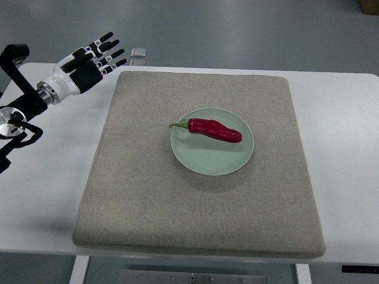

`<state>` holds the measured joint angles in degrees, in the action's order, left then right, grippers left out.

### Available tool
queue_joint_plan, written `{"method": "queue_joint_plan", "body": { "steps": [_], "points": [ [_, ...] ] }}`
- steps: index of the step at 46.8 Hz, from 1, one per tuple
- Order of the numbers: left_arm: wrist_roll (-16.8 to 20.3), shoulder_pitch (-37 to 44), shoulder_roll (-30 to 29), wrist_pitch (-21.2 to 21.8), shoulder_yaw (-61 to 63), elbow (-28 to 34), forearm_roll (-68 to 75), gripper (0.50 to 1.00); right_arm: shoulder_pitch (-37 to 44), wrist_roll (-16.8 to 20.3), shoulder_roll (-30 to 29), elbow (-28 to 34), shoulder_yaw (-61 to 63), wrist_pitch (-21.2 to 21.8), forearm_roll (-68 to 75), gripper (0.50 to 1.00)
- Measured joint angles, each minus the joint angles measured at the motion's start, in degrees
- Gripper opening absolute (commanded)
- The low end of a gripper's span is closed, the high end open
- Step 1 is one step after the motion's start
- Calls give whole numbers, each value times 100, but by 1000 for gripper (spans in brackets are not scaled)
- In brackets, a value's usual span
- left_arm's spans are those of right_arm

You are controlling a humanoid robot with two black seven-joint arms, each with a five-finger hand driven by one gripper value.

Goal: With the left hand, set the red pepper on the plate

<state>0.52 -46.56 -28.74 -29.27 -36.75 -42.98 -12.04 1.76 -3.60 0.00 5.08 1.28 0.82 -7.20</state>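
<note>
The left robot hand (89, 59) hung with fingers spread, holding nothing, well apart from the red pepper (214, 130), which lay across the plate (204, 163) on the mat (148, 195). Placement looked done; withdrawing clear without sweeping over the plate seemed wisest.

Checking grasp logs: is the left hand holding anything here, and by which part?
Nothing is held. The left hand is open, off the mat; the red pepper lies on the plate.
</note>
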Motion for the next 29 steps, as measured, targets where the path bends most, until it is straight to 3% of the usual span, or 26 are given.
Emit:
{"method": "queue_joint_plan", "body": {
  "steps": [29],
  "points": [
    [0, -42, 87, 44, -11, -46, 9, 996, -8, 26, 0, 4, -3, 11, -18, 928]
  ]
}}
